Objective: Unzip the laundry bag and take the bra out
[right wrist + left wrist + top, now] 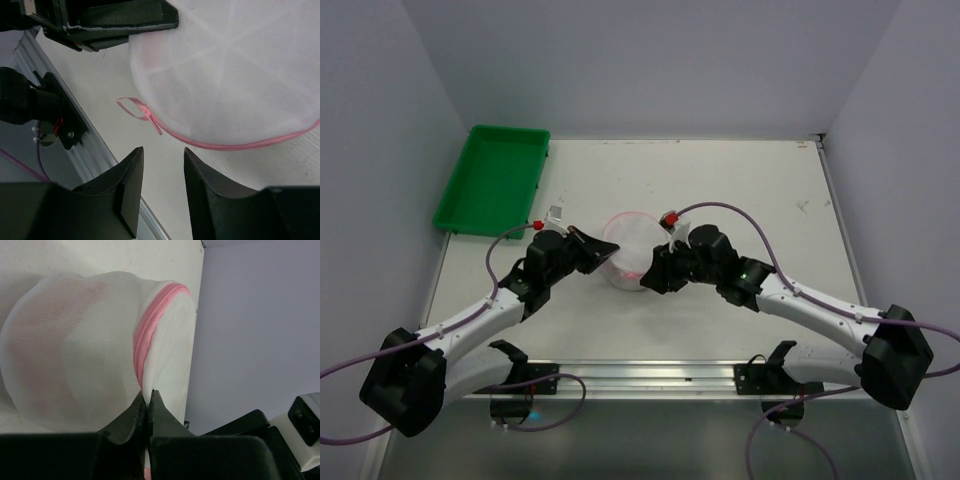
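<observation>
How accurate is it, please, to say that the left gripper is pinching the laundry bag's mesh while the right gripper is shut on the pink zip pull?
Not quite. The right wrist view shows the right gripper open, short of the pink zip pull and not touching it. The left gripper does pinch the mesh of the laundry bag.
</observation>
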### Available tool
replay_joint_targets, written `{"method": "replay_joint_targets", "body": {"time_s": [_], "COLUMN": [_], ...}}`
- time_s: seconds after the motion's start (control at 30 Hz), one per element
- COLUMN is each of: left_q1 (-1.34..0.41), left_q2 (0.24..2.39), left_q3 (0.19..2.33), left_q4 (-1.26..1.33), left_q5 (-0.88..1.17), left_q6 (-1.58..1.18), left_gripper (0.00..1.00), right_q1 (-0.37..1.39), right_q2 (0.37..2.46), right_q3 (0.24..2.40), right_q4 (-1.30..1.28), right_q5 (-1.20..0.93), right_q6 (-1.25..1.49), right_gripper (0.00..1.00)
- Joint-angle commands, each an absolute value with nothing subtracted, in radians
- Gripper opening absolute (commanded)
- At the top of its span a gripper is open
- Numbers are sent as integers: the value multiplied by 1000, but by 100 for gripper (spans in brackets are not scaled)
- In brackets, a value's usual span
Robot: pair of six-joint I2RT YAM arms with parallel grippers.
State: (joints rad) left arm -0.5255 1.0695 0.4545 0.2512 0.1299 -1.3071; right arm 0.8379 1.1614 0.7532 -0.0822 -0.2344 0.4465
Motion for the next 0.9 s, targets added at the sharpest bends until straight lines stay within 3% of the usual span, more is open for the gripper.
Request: {"method": "replay_joint_targets", "body": {"time_s": [0.0, 0.87], "left_q1": [-538, -549], "left_q2": [1071, 1052], "left_q3": [503, 460], "left_q4": [287, 316], "left_q5": [77, 83], "left_q6": [-1342, -1355], "left_gripper": [0, 0], "right_q1": [847, 848], "right_q2": [1196, 1313], "right_q3": [784, 833], "right_q4": [-6, 83], "right_q5": [-268, -325], "right_q6": [453, 489], "right_gripper": [39, 33]}}
